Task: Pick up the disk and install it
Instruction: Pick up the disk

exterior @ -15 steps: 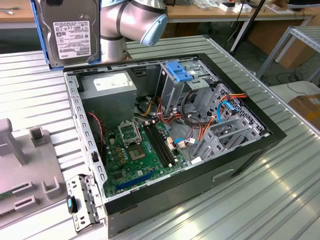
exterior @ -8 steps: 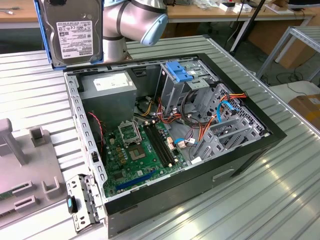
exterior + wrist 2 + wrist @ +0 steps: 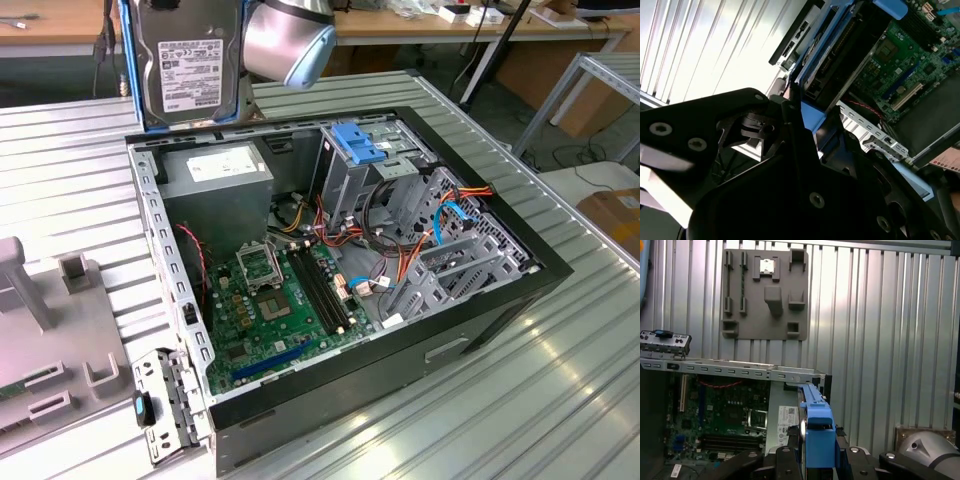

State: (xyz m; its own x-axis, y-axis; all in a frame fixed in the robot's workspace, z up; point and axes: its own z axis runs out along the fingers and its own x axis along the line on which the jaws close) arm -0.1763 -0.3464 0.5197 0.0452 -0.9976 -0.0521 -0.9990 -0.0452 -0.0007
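exterior view: the disk (image 3: 190,55) hangs upright over the far corner of the open computer case (image 3: 330,400), label facing the camera and long axis vertical, with the power supply (image 3: 225,175) just below.
second wrist view: the gripper (image 3: 812,122) is clenched on the disk's blue bracket, with the motherboard (image 3: 905,60) beyond.
first wrist view: the disk is edge-on above the case rim, with ribbed table (image 3: 880,340) and a grey fixture tray (image 3: 765,295) beyond.

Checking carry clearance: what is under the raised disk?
In the first wrist view, the disk hangs over the power-supply box in the open case. What lies straight beneath the disk is covered.
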